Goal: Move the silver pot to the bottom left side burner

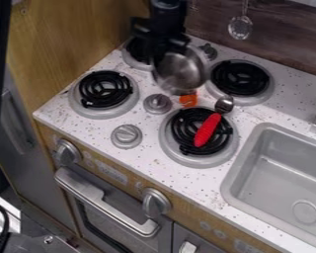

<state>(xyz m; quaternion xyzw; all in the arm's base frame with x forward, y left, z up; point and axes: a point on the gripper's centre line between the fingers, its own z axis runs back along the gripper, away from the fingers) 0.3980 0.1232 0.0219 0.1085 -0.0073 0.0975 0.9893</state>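
Aloft, the silver pot [181,73] looks round and shiny, clamped in the black pincer [170,48].

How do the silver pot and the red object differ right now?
The silver pot is held tilted by the hand, while the red object lies on the bottom right burner. The pot is round, hollow and metallic; the red object is long and narrow. The pot is also clearly wider.
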